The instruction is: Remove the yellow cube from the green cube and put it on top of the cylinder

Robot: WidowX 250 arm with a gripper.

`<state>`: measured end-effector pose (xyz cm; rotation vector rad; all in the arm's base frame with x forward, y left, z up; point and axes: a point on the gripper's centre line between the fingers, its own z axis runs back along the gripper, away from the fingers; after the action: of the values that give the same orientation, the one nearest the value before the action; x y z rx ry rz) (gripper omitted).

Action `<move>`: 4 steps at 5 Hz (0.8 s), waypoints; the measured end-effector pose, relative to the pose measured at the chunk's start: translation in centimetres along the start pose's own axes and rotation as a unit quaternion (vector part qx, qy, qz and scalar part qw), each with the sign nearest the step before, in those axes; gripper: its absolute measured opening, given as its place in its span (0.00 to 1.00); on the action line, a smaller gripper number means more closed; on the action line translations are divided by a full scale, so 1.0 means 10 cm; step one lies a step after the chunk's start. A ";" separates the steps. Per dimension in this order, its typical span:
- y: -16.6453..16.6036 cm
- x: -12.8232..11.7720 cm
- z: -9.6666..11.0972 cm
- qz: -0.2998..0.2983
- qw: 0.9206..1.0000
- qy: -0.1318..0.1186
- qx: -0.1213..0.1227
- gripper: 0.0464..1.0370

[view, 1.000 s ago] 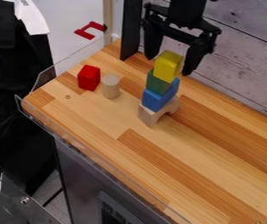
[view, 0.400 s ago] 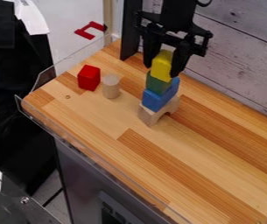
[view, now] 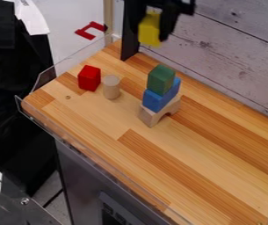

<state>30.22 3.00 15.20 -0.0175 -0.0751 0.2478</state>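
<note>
I see grey plank wall (view: 236, 57) beyond wooden counter (view: 189, 154), clear guard (view: 71, 57) along edge, grey cabinet (view: 83, 184) below, pale floor (view: 56, 211), black cloth (view: 12, 96).

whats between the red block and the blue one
The pale cylinder stands between the red block and the blue block, nearer the red one, as the camera view shows.

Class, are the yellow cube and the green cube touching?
Apart. In the camera view, the grey plank wall shows between the yellow cube and the green cube below it.
</note>
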 end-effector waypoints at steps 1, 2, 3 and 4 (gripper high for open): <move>0.20 0.05 -0.05 0.028 1.000 0.001 0.006 0.52; 0.41 0.11 -0.30 0.049 0.998 0.026 0.017 0.52; 0.54 0.13 -0.49 0.065 0.997 0.046 0.021 0.52; 0.59 0.15 -0.64 0.079 0.995 0.059 0.016 0.52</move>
<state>30.68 9.06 8.75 -0.0070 0.0475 0.4061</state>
